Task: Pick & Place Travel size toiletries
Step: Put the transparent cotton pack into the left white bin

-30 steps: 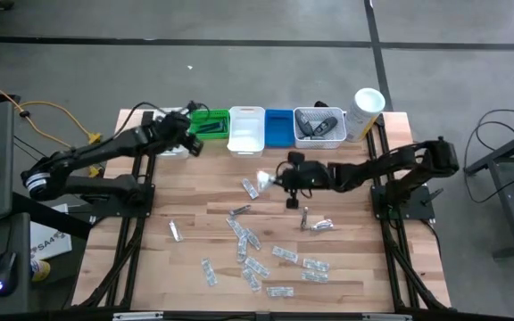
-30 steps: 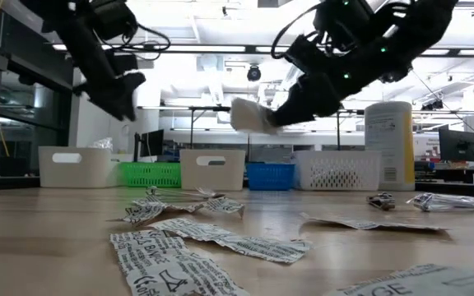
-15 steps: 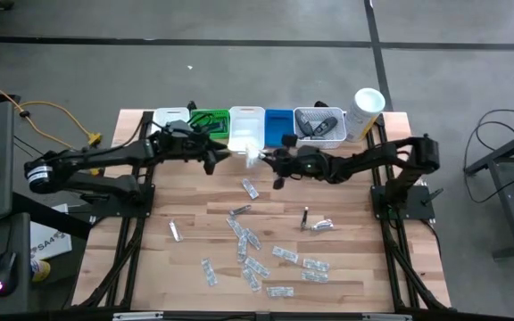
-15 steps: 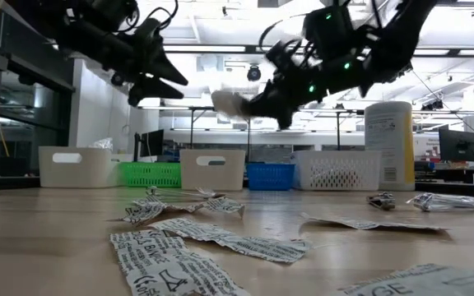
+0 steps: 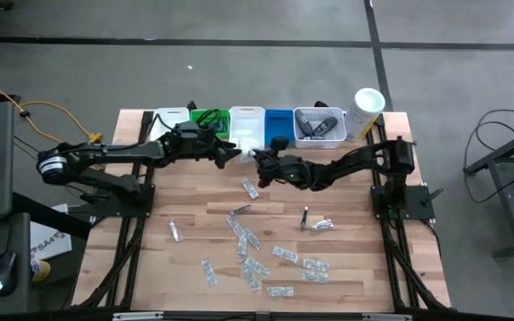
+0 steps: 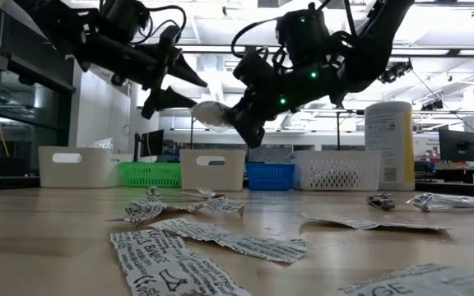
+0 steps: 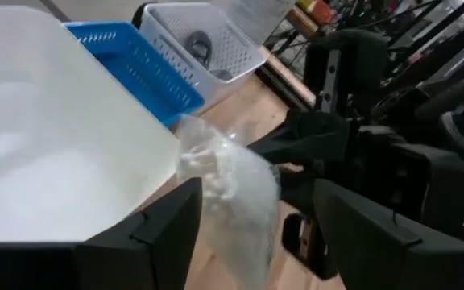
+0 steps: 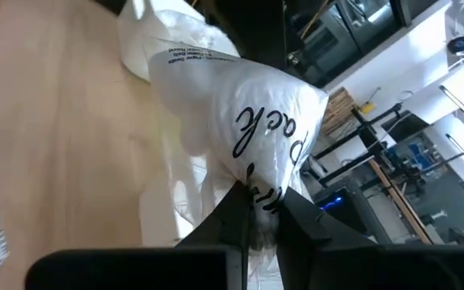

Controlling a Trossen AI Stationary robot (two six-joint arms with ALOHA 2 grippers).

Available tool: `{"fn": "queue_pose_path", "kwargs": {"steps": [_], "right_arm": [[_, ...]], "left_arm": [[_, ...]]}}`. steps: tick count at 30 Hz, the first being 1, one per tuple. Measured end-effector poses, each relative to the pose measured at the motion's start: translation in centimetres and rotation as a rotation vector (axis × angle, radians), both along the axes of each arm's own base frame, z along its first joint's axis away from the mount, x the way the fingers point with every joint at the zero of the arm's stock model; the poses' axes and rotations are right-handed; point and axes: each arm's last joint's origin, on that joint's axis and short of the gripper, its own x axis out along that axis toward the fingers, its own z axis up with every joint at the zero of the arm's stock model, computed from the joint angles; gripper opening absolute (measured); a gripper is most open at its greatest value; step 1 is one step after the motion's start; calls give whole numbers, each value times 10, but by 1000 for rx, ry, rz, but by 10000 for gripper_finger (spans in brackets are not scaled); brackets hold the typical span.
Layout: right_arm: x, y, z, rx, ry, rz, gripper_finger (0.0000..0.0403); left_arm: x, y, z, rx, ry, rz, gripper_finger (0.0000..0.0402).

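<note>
From above, the left pincer (image 5: 230,153) and the right pincer (image 5: 259,160) meet just in front of the white bin (image 5: 246,130), and a white sachet (image 5: 247,157) is between them, while many other sachets (image 5: 255,266) lie spread on the tabletop (image 5: 194,205). In the low view, the right pincer (image 6: 235,121) holds the sachet (image 6: 208,113) in the air above the bins, and the left pincer (image 6: 189,92) stands open around its other end. In the left wrist view, the sachet (image 7: 236,189) hangs between the two open fingers (image 7: 167,221), beside the white bin (image 7: 47,153) and the blue bin (image 7: 135,60). In the right wrist view, the right pincer (image 8: 258,211) is closed tightly on the sachet (image 8: 232,121)
</note>
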Motion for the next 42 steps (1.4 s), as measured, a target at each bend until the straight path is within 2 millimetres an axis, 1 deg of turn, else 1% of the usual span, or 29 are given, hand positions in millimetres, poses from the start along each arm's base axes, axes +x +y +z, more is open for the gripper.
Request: {"fn": "queue_pose_path", "kwargs": {"steps": [5, 10, 13, 19, 22, 25, 28, 31, 34, 37, 40, 42], "right_arm": [[4, -1, 8, -8, -25, -14, 25], [12, 0, 11, -11, -29, 30, 25], [17, 2, 19, -22, -48, 50, 25], [20, 3, 23, -26, -56, 76, 25], [20, 4, 23, -1, -70, 109, 25], [21, 4, 22, 27, -71, 141, 27], [21, 4, 20, 28, -52, 146, 27], [21, 5, 18, 41, -29, 172, 34], [20, 5, 17, 42, -26, 169, 60], [20, 5, 18, 49, -30, 150, 108], [16, 6, 25, 91, -6, 139, 173], [13, 7, 28, 145, -4, 129, 218]], "left_arm": [[2, 1, -4, -33, 9, -2, 254], [2, 0, -4, -49, 7, -2, 255], [2, 0, -4, -60, 0, 2, 255], [2, 0, -4, -67, 5, -11, 251], [2, 0, -5, -73, 17, -19, 234], [1, -1, -9, -72, 55, -28, 206], [0, -1, -10, -63, 74, -33, 168], [0, -2, -11, -33, 89, -49, 120], [0, -1, -11, 20, 107, -58, 67], [0, 0, -12, 97, 135, -60, 21], [0, 0, -12, 134, 142, -44, 20], [-1, 1, -11, 160, 150, -25, 27]]}}
